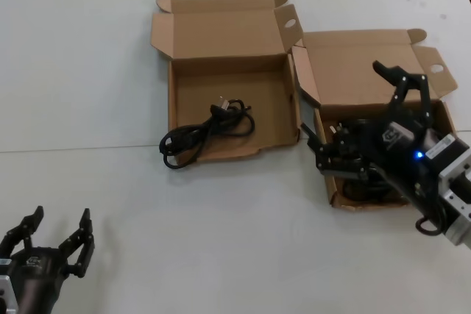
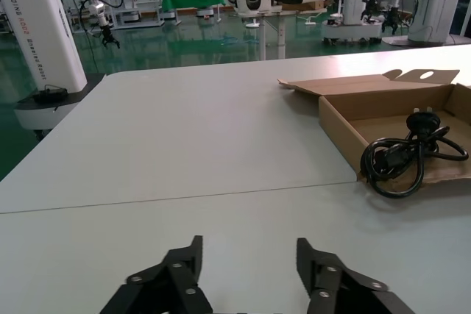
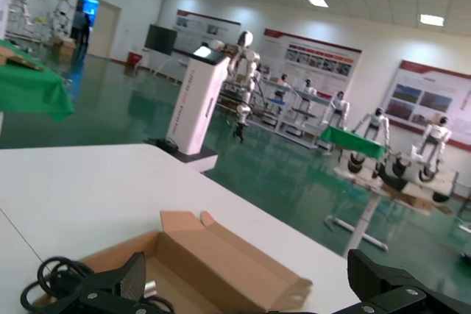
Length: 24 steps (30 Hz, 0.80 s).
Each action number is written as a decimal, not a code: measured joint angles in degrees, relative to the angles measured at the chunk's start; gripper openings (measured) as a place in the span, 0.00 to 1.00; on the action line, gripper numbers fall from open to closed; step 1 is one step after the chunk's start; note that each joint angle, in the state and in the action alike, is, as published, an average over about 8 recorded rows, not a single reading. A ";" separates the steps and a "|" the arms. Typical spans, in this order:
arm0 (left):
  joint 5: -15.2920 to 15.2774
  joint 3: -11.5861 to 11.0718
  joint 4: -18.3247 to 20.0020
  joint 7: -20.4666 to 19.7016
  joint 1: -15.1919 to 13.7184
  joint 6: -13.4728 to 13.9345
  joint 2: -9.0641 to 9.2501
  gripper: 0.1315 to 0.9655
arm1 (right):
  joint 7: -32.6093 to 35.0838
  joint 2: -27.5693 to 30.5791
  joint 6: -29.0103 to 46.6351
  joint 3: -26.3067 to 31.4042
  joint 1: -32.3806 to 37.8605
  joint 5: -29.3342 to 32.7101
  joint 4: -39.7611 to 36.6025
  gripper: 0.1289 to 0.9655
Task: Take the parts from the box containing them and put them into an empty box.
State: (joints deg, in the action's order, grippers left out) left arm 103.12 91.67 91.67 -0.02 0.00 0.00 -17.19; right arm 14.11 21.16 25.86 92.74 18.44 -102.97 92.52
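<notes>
The straight-rimmed box [image 1: 368, 56] at the right holds black power cords [image 1: 355, 187], mostly hidden under my right arm. My right gripper [image 1: 353, 115] hovers over this box, fingers wide apart and empty. In the right wrist view a cord loop [image 3: 51, 277] lies by one finger, over the edge of the centre box. The box with the wavy front rim [image 1: 228, 154] at the centre holds one cord [image 1: 206, 131], its loop hanging over the front left corner. It also shows in the left wrist view [image 2: 408, 154]. My left gripper [image 1: 55, 237] is open and parked at the near left.
Both boxes have their lids [image 1: 221, 27] folded open toward the far side. A seam [image 1: 88, 148] crosses the white table. The boxes stand side by side, almost touching.
</notes>
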 joint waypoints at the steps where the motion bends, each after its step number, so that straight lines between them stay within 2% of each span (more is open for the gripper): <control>1: 0.00 0.00 0.00 0.00 0.00 0.00 0.00 0.32 | 0.00 -0.07 -0.42 -0.02 -0.31 0.00 -0.01 1.00; 5: 0.00 0.00 0.00 0.00 0.00 0.00 0.00 0.40 | 0.00 -0.33 -2.15 -0.09 -1.54 -0.01 -0.07 1.00; 13: 0.00 0.00 0.00 0.00 0.00 0.00 0.00 0.66 | 0.00 -0.85 -5.55 -0.23 -3.95 -0.03 -0.18 1.00; 14: 0.00 0.00 0.00 0.00 0.00 0.00 0.00 0.66 | 0.00 -0.92 -5.99 -0.25 -4.26 -0.04 -0.19 1.00; 22: 0.00 0.00 0.00 0.00 0.00 0.00 0.00 0.85 | 0.00 -1.45 -9.44 -0.39 -6.75 -0.06 -0.31 1.00; 24: 0.00 0.00 0.00 0.00 0.00 0.00 0.00 0.85 | 0.00 -1.58 -10.29 -0.42 -7.34 -0.06 -0.34 1.00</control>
State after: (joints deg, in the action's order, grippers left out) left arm 103.12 91.67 91.67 -0.01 0.00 0.00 -17.19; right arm 14.11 19.58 15.57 92.31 11.10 -103.04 92.18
